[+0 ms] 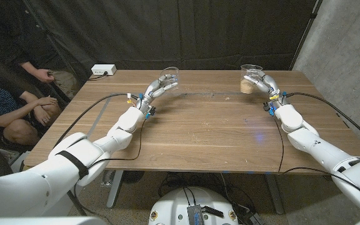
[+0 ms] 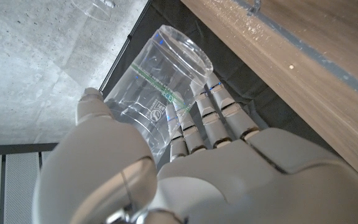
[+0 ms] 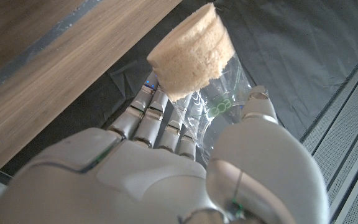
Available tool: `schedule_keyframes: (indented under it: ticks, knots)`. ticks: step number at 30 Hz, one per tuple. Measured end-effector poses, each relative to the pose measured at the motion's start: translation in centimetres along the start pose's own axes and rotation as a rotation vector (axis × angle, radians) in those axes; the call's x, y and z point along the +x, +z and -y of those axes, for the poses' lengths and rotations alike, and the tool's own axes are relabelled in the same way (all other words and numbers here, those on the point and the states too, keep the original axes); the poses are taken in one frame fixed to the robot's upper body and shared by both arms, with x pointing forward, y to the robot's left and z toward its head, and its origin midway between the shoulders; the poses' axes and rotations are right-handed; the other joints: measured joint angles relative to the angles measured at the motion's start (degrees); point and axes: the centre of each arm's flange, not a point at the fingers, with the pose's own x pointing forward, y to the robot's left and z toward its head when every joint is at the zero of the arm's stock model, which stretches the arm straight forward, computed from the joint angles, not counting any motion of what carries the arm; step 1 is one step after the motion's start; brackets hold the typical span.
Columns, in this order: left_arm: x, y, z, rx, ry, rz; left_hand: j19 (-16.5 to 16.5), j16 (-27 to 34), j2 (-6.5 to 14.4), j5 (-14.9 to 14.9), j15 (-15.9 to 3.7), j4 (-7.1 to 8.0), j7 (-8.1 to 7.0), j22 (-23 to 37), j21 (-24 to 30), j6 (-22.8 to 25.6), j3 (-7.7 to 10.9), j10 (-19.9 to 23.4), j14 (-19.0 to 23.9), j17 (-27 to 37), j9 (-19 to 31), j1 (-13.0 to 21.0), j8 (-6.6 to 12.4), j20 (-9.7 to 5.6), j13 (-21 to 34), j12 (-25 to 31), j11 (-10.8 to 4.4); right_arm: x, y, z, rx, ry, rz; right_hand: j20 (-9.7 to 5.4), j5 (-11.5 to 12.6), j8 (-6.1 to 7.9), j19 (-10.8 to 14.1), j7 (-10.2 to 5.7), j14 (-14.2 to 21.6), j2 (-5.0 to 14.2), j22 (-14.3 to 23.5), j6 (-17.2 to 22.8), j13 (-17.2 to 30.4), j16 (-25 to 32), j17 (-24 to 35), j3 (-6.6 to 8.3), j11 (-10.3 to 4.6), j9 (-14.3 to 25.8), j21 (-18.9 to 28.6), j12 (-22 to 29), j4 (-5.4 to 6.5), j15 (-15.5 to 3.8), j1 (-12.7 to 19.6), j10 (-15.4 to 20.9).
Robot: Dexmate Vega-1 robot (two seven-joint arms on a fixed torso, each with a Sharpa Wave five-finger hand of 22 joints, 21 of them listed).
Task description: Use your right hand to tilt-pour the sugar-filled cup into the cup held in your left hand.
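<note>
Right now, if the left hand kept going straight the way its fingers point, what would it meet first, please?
Probably nothing on the table: the left hand, holding the empty cup, points toward the table's far edge and the dark curtain beyond. The way looks free, though depth is unclear.

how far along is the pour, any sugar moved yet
Done: both cups are picked up. The left hand holds the empty cup above the table; the right hand holds the sugar cup upright, sugar still in its bottom. In hand: nothing is pouring yet, and the cups are far apart. Left: bring them together, tilt the sugar cup, pour.
</note>
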Motion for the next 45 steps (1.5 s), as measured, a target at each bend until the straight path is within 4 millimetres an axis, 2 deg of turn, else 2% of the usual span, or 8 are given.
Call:
schedule_keyframes:
  ticks: [16,31,45]
  knots:
    - [-0.5,1.1,-0.3,-0.044,0.055,-0.007,-0.2,-0.4,0.2,-0.4,0.18,-0.24,0.00,0.2,0.0,0.0,-0.24,0.0,0.2,0.5,0.5,0.2,0.22,0.23,0.8,0.2,0.01,-0.9,1.5,0.6,0.030,-0.031,0.018,0.00,0.0,0.41,0.0,-0.13,0.4,0.02,0.0,0.1,0.0,0.0,0.3,0.00,-0.28,0.0,0.0,0.0,0.00,-0.16,0.0,0.3]
    - [-0.5,2.1,-0.7,-0.028,0.024,-0.026,-0.8,-1.3,0.9,-0.9,0.19,0.28,0.00,0.2,0.0,-0.4,-0.77,-0.3,0.2,0.8,1.1,0.1,0.63,0.31,1.2,0.5,0.31,-1.7,1.9,0.8,0.041,-0.050,0.017,0.00,0.0,0.40,0.0,-0.13,0.7,0.08,0.0,0.1,0.0,-0.2,0.5,0.19,-0.30,0.0,0.0,0.0,0.20,-0.46,0.1,0.7]
    - [-0.6,2.2,-1.0,-0.009,-0.008,-0.056,-1.1,-1.6,1.9,-1.3,0.19,0.32,-0.01,0.1,0.0,-0.4,-0.80,-0.6,0.2,1.1,1.6,0.3,0.86,0.62,1.6,0.9,0.61,-2.0,2.9,1.3,0.035,-0.045,0.022,0.00,0.0,0.34,0.0,-0.14,1.1,0.04,0.0,0.8,0.0,-0.2,0.5,0.19,-0.10,-0.3,0.0,0.0,0.20,-0.27,0.1,0.9]
